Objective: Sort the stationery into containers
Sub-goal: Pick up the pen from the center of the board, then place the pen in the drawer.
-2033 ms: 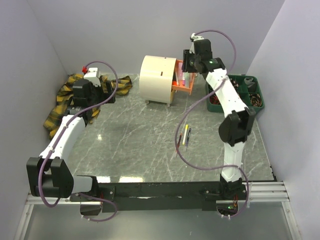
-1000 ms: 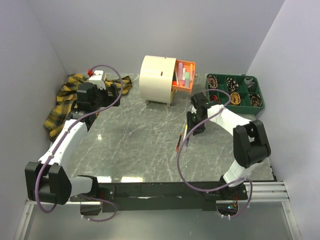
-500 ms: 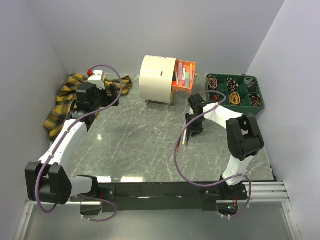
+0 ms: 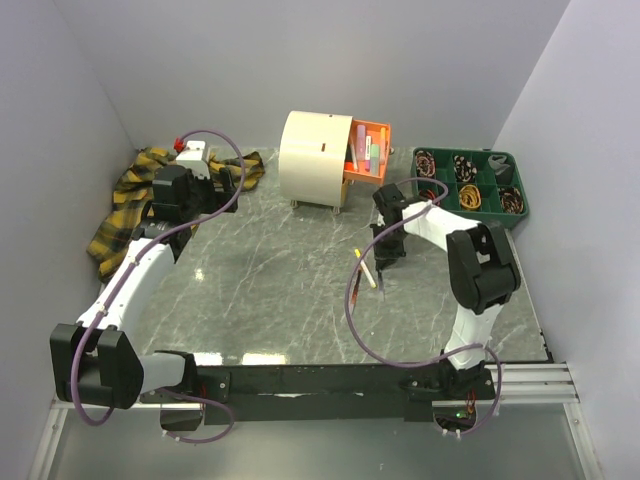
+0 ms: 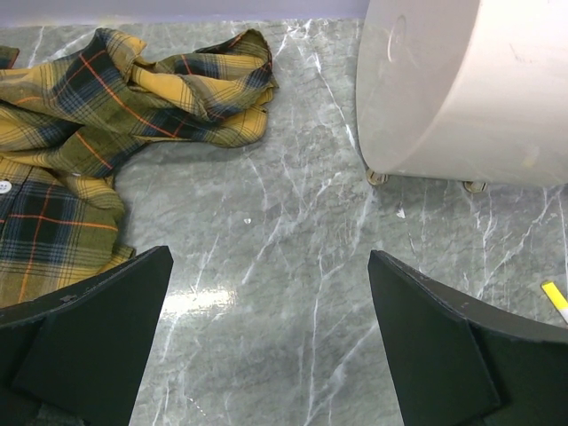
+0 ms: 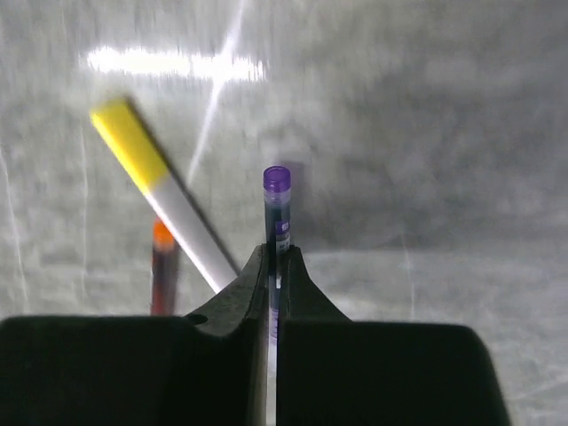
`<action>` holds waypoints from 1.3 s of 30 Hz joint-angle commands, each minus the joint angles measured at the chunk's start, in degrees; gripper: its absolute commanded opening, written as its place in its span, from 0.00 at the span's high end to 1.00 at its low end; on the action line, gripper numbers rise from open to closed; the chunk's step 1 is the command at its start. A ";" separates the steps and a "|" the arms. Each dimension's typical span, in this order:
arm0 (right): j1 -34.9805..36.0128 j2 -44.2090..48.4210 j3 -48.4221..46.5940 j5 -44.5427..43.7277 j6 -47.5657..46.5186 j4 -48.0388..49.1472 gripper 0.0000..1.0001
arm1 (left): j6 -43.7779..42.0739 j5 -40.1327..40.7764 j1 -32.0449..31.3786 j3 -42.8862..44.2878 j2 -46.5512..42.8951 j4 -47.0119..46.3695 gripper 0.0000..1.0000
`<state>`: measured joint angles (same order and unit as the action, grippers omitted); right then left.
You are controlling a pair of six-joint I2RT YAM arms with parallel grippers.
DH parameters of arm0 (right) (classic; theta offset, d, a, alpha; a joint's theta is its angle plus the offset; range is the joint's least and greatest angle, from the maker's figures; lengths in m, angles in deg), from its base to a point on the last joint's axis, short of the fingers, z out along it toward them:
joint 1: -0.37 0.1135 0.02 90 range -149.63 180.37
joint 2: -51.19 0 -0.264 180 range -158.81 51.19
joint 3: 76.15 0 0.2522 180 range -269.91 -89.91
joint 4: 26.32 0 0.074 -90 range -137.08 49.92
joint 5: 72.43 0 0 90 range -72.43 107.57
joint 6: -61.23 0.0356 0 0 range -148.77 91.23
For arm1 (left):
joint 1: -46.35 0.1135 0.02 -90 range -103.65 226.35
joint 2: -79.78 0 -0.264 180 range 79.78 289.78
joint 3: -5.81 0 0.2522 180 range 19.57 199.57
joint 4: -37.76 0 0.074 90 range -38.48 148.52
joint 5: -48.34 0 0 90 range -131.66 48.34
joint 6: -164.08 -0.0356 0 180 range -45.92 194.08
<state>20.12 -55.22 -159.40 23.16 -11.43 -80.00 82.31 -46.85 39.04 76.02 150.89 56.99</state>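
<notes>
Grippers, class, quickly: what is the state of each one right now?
Left gripper: open, holding nothing, above the grey marble table.
Right gripper: closed on the thin purple-capped pen.

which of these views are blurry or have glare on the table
Right wrist view: the marble table is smeared soft, with a bright glare streak at top left; the yellow pen is blurred, the purple pen between the fingers sharper. Left wrist view: crisp, with a pale glare patch by the left finger. Top view: sharp, with small glare spots on the table near the arm bases.
</notes>
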 commanded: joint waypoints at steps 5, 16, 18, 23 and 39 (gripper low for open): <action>0.90 22.63 3.06 4.96 -4.24 -4.99 1.00 | 2.84 -2.81 3.09 0.86 -0.45 -1.43 0.01; 1.26 22.49 -16.62 10.68 -8.73 4.15 1.00 | 1.97 -3.07 3.36 6.04 3.24 -0.64 0.00; 0.65 18.90 -23.65 10.50 -9.08 4.41 1.00 | 1.71 -3.07 3.36 6.92 3.86 -0.82 0.00; -1.64 10.19 -41.11 8.05 -8.38 4.85 1.00 | 1.26 -2.63 3.36 7.45 4.83 -0.99 0.01; -5.60 -11.97 -61.02 1.98 -7.24 6.43 1.00 | -1.11 -1.05 3.36 7.10 4.56 0.94 0.01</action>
<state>14.70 -65.21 -217.09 26.04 -19.19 -75.28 82.25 -48.27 42.29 80.78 155.92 58.50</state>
